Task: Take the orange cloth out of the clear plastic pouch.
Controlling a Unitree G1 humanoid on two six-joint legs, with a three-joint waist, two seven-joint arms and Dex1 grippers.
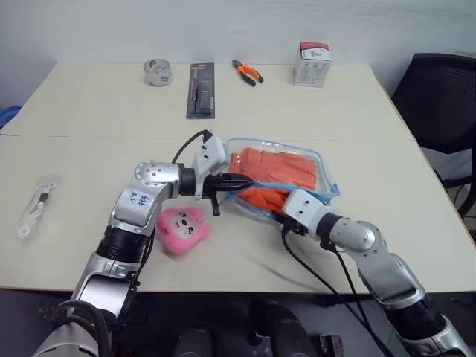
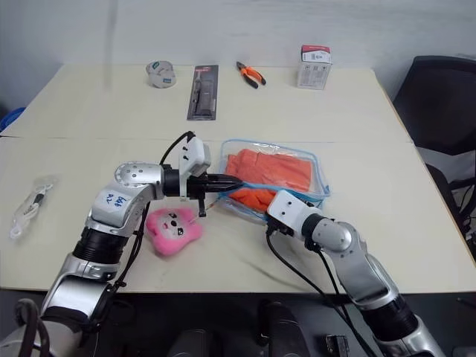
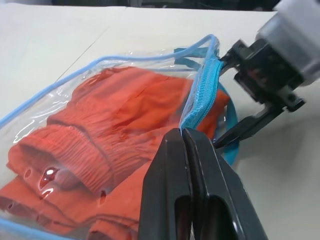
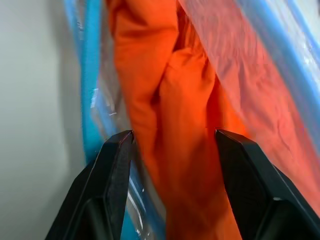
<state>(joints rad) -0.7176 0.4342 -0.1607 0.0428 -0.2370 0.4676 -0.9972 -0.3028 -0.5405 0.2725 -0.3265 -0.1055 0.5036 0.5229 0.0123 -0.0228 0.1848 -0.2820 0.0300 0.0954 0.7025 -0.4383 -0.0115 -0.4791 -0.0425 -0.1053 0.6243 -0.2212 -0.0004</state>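
The clear plastic pouch point(image 1: 326, 165) lies flat near the middle of the table, edged with light blue zipper trim point(image 3: 200, 95). The wrinkled orange cloth point(image 1: 282, 168) is inside it, with a fold bulging out at the near opening. My left gripper point(image 3: 182, 132) is shut on the blue trim at the pouch's open edge and holds it lifted. My right gripper point(image 4: 174, 137) is open at the pouch mouth, its fingers point(image 4: 112, 165) on either side of the orange fold. A pink plush charm point(image 1: 181, 227) lies beside the pouch under my left arm.
Along the far edge stand a tape roll point(image 1: 158, 72), a black packaged tool point(image 1: 201, 90), orange pliers point(image 1: 247, 71) and a white box point(image 1: 312, 65). A bagged white cable point(image 1: 37, 204) lies at the left. A black chair point(image 1: 442, 97) stands to the right.
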